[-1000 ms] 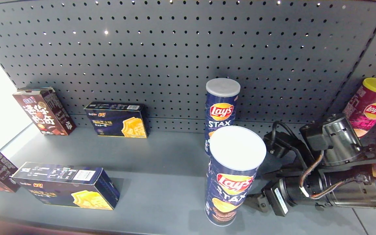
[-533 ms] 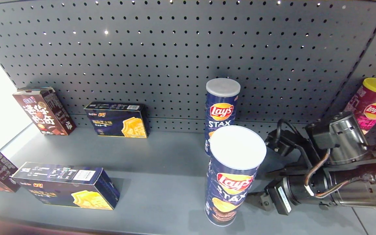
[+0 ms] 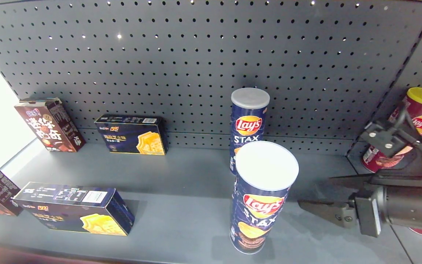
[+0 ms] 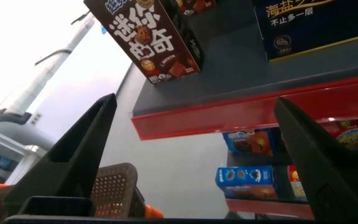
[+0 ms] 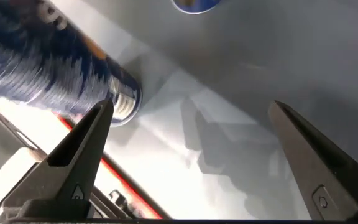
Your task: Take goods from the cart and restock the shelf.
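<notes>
a: which way does the front can (image 3: 262, 198) point?
b: it's upright on the shelf (image 3: 181, 183), long axis vertical, white lid up, near the front edge.
a: what's around it?
b: the rear can (image 3: 249, 124), the same blue sort, stands straight behind it by the pegboard (image 3: 196, 55); i can't tell if they touch. two cracker boxes (image 3: 132, 134) and two brown boxes (image 3: 50, 124) sit well off to the robot's left. a maroon can (image 3: 421, 113) with a yellow lid stands in the next bay to the right, partly behind the right arm.
a: and the jaws?
b: the right gripper (image 3: 314, 190) is level with the front can's lower half, just to its right. its fingers are spread wide and hold nothing, with the tips aimed at the can but apart from it. the left gripper (image 4: 191, 168) is spread too, empty, out in front of the shelf's red lip (image 4: 253, 109).
</notes>
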